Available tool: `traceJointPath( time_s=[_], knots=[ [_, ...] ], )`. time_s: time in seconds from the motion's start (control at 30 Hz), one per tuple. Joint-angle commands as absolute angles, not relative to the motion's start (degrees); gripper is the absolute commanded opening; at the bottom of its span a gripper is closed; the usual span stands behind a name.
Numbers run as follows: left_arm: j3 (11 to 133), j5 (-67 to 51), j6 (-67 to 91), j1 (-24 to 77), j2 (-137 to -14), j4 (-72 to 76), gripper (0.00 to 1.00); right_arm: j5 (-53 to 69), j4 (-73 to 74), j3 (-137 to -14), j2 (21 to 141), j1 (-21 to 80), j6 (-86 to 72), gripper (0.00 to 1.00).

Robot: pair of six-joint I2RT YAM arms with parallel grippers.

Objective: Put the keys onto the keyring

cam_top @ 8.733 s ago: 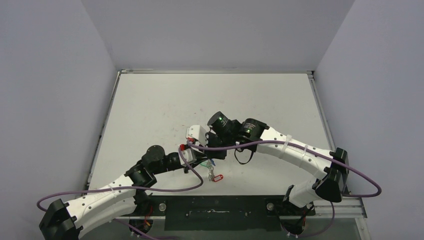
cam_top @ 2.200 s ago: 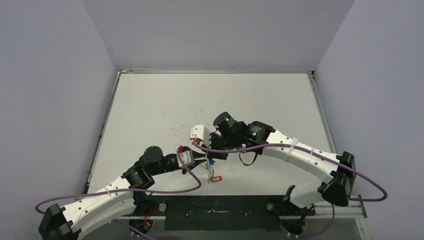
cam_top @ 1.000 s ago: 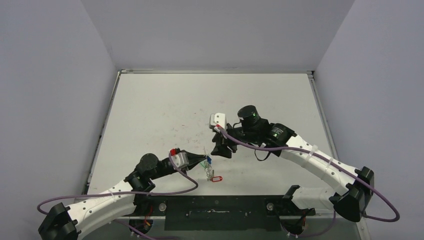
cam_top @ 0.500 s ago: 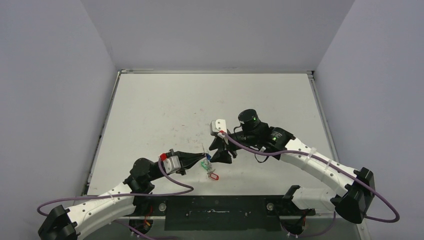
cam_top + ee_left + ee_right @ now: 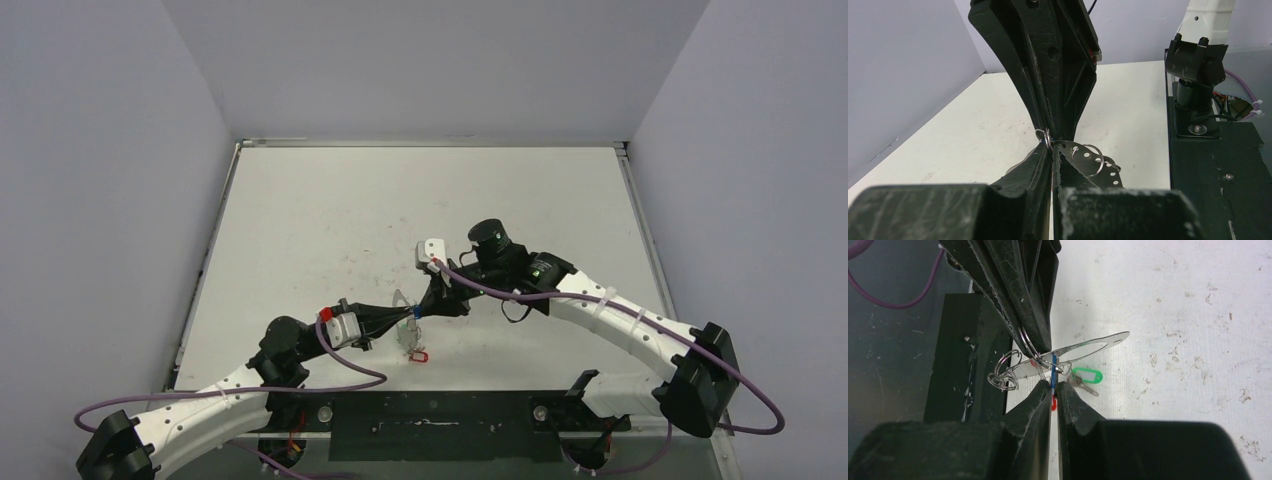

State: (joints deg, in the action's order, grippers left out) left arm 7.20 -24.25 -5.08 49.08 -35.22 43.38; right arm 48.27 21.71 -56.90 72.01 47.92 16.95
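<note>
My left gripper (image 5: pixel 1052 150) is shut on the rim of the keyring (image 5: pixel 1105 172), a silver perforated metal hoop with wire loops (image 5: pixel 1087 160), held on edge well above the table. From the opposite side my right gripper (image 5: pixel 1053 384) is shut on the blue tag (image 5: pixel 1053 371) of one of the keys, right against the keyring (image 5: pixel 1088 346). A green-tagged key (image 5: pixel 1087 375) hangs beside it, and a red tag (image 5: pixel 1053 404) shows below, partly hidden by my fingers. From above, both grippers (image 5: pixel 398 312) (image 5: pixel 422 306) meet at the near centre, with the red tag (image 5: pixel 418 355) dangling under them.
A black base plate (image 5: pixel 440 425) runs along the table's near edge, well below the keyring. The right arm's base (image 5: pixel 1195 65) stands on it. Purple cables (image 5: pixel 340 375) loop off both wrists. Grey walls enclose the white table (image 5: pixel 330 210).
My right gripper was open and apart from the keys; it has moved left and down to the keyring and shut on the blue tag. The left gripper kept its hold, shifting slightly left.
</note>
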Motion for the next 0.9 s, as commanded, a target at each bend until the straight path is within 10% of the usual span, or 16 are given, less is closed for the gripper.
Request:
traceJointPath(
  time_s=[0.0,0.87],
  knots=[
    [7.8,-24.6,-4.4,49.3,-34.2,48.5,0.0,48.3,17.9,-55.9,72.2,47.7,16.7,0.04],
    [7.7,-24.1,-4.3,49.3,-33.5,48.4,0.0,42.7,18.2,-54.1,73.4,49.9,17.5,0.0]
  ],
)
